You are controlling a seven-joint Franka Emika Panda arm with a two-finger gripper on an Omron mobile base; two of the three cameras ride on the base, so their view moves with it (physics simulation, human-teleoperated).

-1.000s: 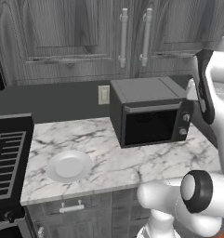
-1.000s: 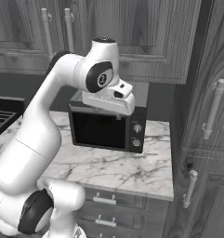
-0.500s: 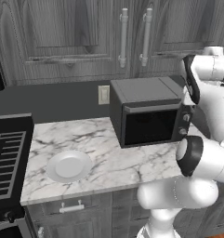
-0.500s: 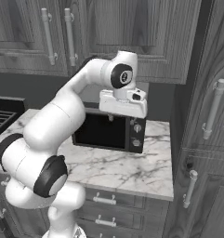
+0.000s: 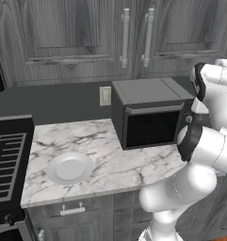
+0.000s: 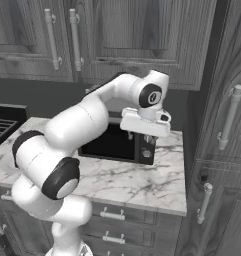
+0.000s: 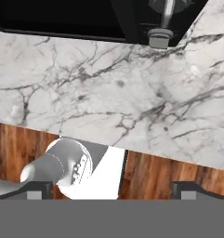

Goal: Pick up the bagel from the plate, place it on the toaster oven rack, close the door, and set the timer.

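Your gripper (image 7: 111, 189) hangs wide open, jaws empty, over the worktop (image 7: 108, 107) — the door (image 5: 151, 127) is shut, so reach for the timer knob next.

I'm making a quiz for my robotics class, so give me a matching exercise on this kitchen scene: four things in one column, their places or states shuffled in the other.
Things:
1. round white plate
2. dark-grey toaster oven door
3. black stove grates
4. two-finger gripper

Places or states:
A. shut, black window facing out
B. open, above the marble counter's front edge
C. bare, near the counter's left end
D. beside the counter's left end

Pairs: 1-C, 2-A, 3-D, 4-B
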